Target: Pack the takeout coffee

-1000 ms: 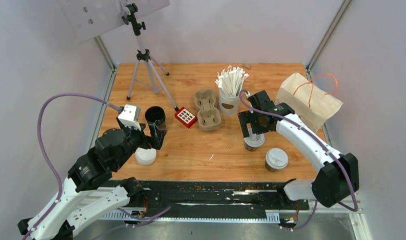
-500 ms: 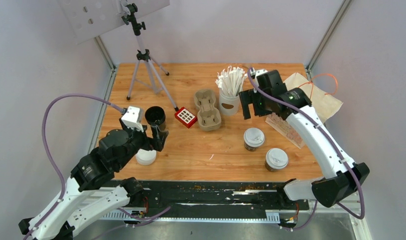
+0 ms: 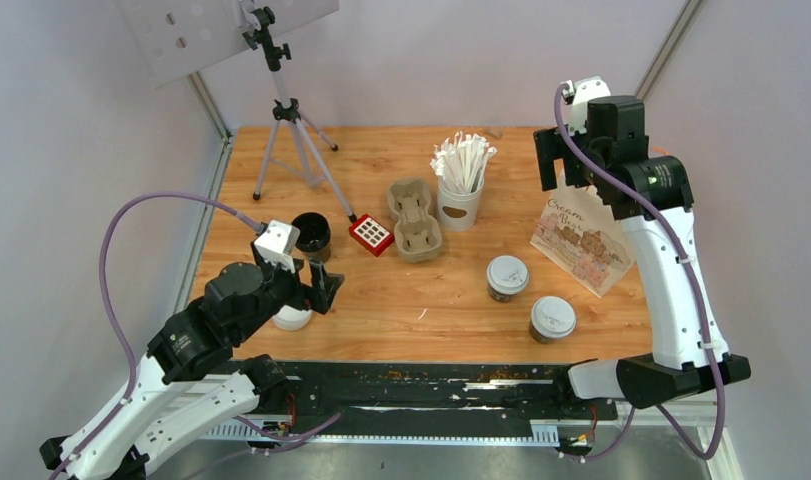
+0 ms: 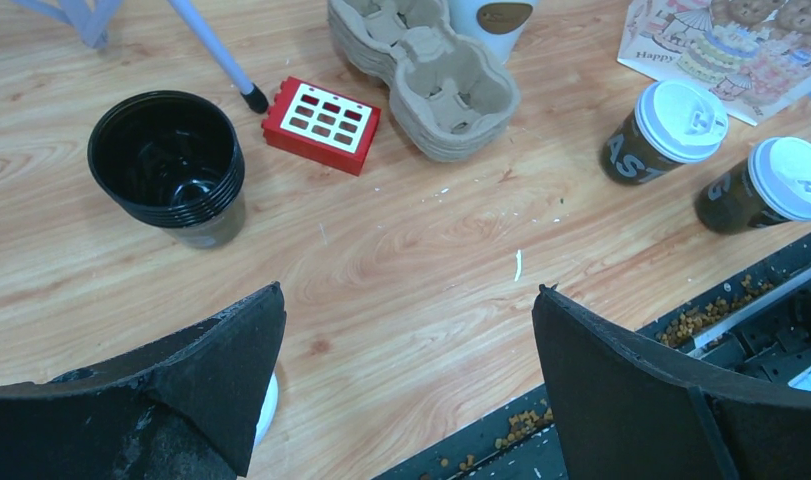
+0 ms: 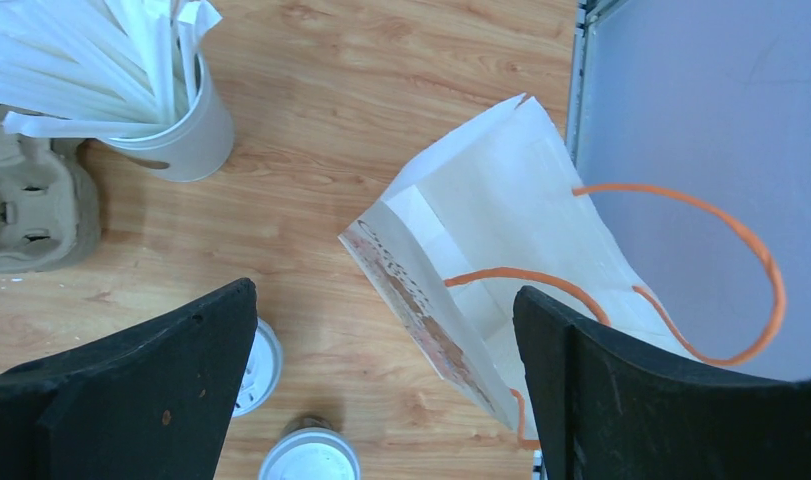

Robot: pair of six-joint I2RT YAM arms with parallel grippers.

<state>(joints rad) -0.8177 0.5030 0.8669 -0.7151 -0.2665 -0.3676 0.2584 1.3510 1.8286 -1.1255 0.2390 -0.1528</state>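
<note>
Two dark brown coffee cups with white lids stand on the wooden table at the front right: one [image 3: 507, 277] and a nearer one [image 3: 552, 318]. Both show in the left wrist view [image 4: 666, 130] [image 4: 771, 185] and at the bottom of the right wrist view [image 5: 256, 365] [image 5: 309, 460]. My right gripper [image 3: 561, 170] [image 5: 386, 290] is open and empty, raised high above the paper bag [image 3: 586, 235] [image 5: 501, 250]. My left gripper [image 3: 316, 290] [image 4: 409, 292] is open and empty, above the table by a loose white lid at the front left, far from the cups.
A beige pulp cup tray [image 3: 414, 218] [image 4: 431, 70] sits mid-table beside a white cup of wrapped sticks [image 3: 459, 195] [image 5: 171, 130]. A stack of black cups [image 3: 310, 233], a red block [image 3: 371, 234], a loose white lid [image 3: 291, 318] and a tripod [image 3: 286, 120] are on the left.
My right gripper rose from over the farther coffee cup and swung back and right, above the bag. The bag's printed face now shows. My left gripper shifted slightly to the right.
</note>
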